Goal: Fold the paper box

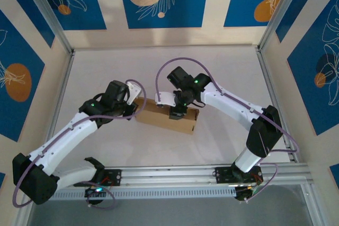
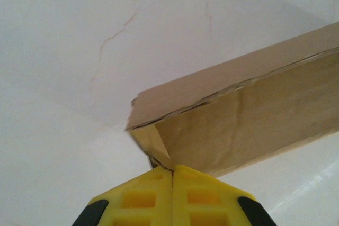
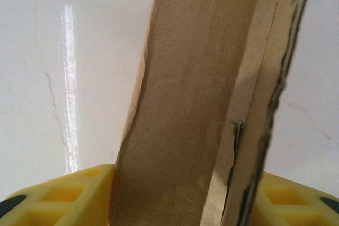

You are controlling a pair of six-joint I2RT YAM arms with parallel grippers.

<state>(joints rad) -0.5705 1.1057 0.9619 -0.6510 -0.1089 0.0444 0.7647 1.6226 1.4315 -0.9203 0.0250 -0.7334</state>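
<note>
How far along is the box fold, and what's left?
Done: the paper box already reads as a shallow carton held above the table. In hand: the right pincer straddles the box's whole width; the left pincer, shut, sits at an end corner. Left: probably seating a wall and the gaping corner seam.

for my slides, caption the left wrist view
Shut left fingers at a corner of the brown paper box held above the white table.

From above, one left corner of the paper box point(image 1: 172, 116) is hidden under the left gripper point(image 1: 132, 104). In the left wrist view the box runs out at the right edge. In the right wrist view its near edge is blurred and its top is cut off.
</note>
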